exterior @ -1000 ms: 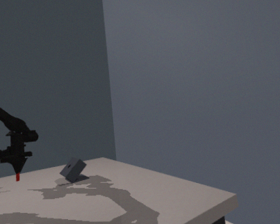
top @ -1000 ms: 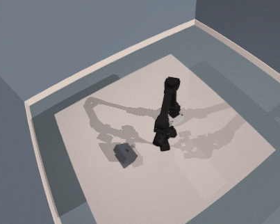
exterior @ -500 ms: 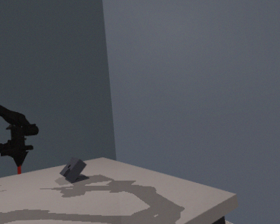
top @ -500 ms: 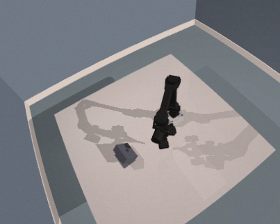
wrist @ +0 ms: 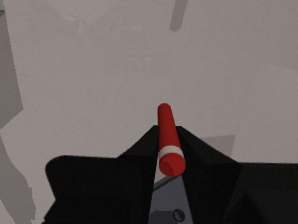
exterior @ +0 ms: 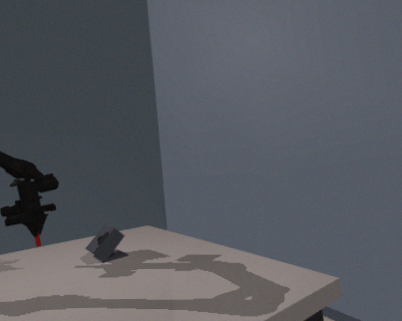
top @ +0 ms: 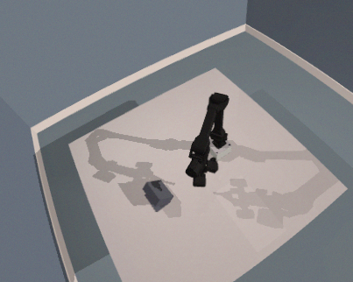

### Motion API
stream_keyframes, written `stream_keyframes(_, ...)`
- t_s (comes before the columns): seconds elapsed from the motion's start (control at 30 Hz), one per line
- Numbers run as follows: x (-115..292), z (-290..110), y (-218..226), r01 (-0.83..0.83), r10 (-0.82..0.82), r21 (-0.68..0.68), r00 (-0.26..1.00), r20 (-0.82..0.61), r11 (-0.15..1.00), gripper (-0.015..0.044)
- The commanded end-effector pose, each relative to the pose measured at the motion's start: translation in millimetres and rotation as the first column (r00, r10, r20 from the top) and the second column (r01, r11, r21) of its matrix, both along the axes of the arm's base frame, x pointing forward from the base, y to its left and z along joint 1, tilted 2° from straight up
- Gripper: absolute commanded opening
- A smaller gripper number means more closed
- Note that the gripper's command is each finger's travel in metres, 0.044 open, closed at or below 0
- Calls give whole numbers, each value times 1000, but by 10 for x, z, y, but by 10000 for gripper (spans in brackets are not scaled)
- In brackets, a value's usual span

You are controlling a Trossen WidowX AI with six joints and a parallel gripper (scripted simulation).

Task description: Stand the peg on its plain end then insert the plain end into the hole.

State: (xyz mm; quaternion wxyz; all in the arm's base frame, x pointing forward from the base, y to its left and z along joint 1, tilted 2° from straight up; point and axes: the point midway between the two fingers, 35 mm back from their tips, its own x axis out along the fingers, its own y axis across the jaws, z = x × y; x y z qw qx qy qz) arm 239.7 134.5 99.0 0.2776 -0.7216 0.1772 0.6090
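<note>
Wrist view: gripper [wrist: 167,150] clamped on the red peg [wrist: 167,135] (white band nearest the camera), plain end pointing at the table [wrist: 100,75] | exterior view: peg hung above the table, apart from the sloped panel [exterior: 106,243].

The arm [exterior: 7,164] is cut off at the exterior view's left edge.

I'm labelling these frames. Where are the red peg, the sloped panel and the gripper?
red peg [wrist: 166,131]: wrist view, on its shaft above the white band.
sloped panel [top: 160,197]: top view, on its sloped face.
gripper [exterior: 36,233]: exterior view, at the fingertips gripping the peg.
</note>
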Motion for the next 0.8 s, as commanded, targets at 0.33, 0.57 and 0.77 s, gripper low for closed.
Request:
stream_keyframes(0.33, 191, 9, -144, 156, -162, 69, 983, 89, 985, 0)
stream_keyframes(0.57, 291, 37, -217, 227, -241, 114, 962, 132, 967, 0)
stream_keyframes(0.77, 373, 66, -285, 284, -308, 155, 937, 166, 946, 0)
